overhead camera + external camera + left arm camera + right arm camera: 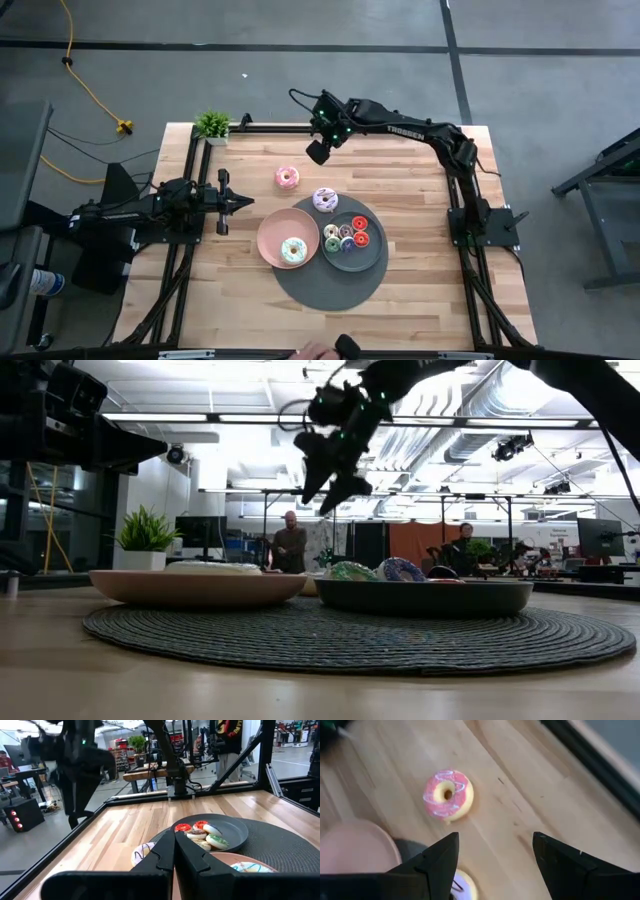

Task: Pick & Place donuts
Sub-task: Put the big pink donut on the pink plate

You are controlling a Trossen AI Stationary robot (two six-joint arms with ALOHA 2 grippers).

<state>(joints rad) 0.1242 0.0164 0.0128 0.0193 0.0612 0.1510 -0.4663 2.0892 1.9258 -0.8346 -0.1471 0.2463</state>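
Overhead only, right gripper jaws apart, empty, near pink donut.

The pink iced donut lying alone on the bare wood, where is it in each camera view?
High view: pink iced donut on bare wood, beyond the pink plate.
Low view: not visible.
Left wrist view: not visible.
Right wrist view: upper centre, ahead of the open right gripper.
Shared landmark: the pink plate.

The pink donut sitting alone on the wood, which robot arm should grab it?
Probably the right. The right gripper hangs open above the table close to the pink donut, and its wrist view looks down on that donut. The left gripper is shut and low at the table's left side.
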